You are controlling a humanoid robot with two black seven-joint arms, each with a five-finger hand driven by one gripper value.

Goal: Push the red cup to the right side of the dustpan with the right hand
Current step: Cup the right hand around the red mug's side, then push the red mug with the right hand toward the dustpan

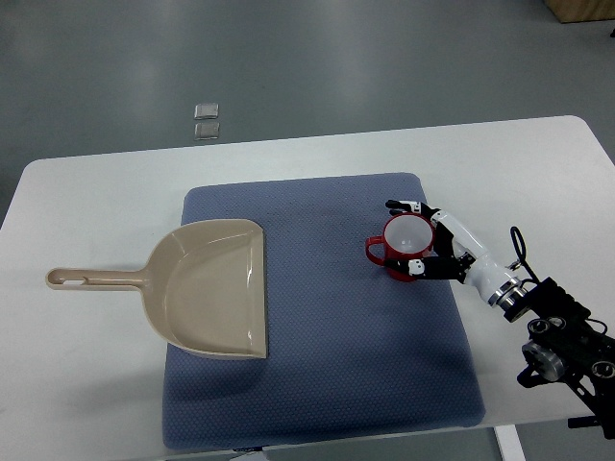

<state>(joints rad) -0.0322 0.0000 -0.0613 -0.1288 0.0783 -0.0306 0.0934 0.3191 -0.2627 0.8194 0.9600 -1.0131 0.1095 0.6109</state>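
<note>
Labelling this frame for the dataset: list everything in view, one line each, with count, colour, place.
table: 1, white, fills most of the frame
mat: 1, blue-grey, lying on the middle of the table
dustpan: 1, beige, on the mat's left part, handle reaching left over the bare table, open edge facing right
red cup: 1, red outside and white inside, upright on the mat's right part, handle pointing left, well apart from the dustpan
floor plates: 2, small, pale grey, on the floor beyond the table
right hand: 1, white and black, comes in from the lower right, fingers around the cup's right side
left hand: not in view
</note>
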